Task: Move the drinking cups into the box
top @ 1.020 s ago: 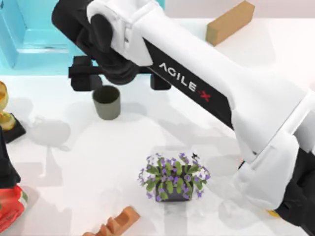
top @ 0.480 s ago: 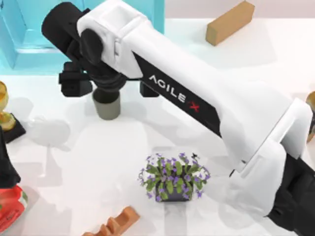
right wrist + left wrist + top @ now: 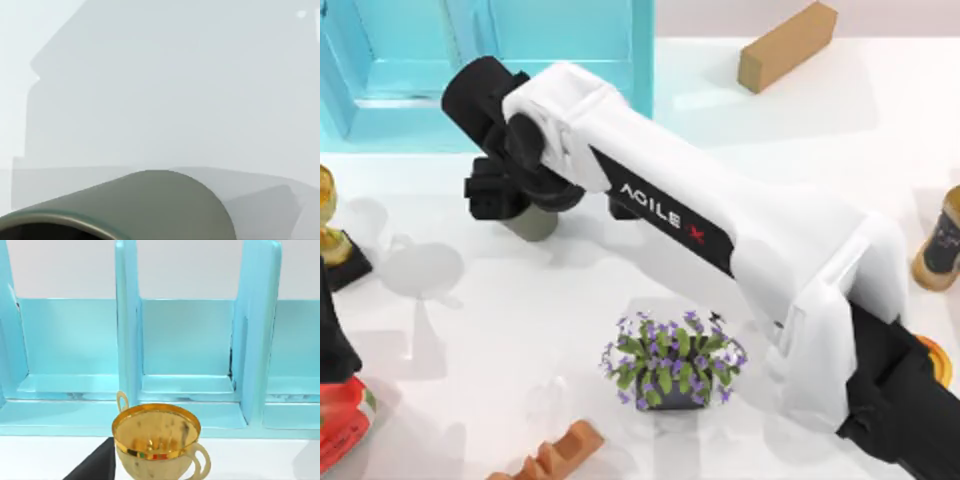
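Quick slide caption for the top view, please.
Right gripper over the olive-grey cup, just in front of the turquoise box.

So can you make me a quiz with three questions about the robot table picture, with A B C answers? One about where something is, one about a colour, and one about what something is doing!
1. Where is the olive-grey cup?
A. Inside the box
B. On the table, under the right gripper
C. Beside the brown block

2. What colour is the box?
A. Turquoise-blue
B. Red
C. Yellow

3. How does the brown block sit?
A. Standing upright on one end
B. Lying flat on the table
C. Inside the box

Answers:
1. B: in the top view the cup stands on the white table just in front of the box, with the right arm's gripper over it.
2. A: its walls and dividers are turquoise-blue in the top and left wrist views.
3. B: it lies on its long side near the table's far edge.
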You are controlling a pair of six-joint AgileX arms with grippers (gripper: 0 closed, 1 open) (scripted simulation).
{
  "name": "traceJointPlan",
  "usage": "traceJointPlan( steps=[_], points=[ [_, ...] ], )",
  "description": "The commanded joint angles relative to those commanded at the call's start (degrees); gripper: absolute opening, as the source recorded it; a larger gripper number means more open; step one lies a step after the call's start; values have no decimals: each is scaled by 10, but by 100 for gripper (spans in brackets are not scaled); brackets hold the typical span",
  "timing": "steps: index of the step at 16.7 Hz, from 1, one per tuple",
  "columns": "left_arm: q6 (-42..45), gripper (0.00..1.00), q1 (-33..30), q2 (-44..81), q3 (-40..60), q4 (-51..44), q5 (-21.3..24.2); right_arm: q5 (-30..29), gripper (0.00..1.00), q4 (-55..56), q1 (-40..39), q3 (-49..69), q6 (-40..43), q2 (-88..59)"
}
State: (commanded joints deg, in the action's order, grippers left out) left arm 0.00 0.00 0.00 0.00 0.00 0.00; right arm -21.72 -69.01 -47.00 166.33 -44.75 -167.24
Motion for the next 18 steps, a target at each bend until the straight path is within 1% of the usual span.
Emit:
traceJointPlan(
  steps=[2, 15, 16, 18],
  points=[
    [0, 100, 0, 0, 0, 0, 0, 0, 100, 0, 0, 0, 0, 0],
    [0, 100, 0, 0, 0, 0, 0, 0, 2, 0, 0, 0, 0, 0],
    [0, 100, 0, 0, 0, 0, 0, 0, 0, 0, 0, 0, 0, 0],
    [0, 100, 0, 0, 0, 0, 0, 0, 0, 0, 0, 0, 0, 0]
  ],
)
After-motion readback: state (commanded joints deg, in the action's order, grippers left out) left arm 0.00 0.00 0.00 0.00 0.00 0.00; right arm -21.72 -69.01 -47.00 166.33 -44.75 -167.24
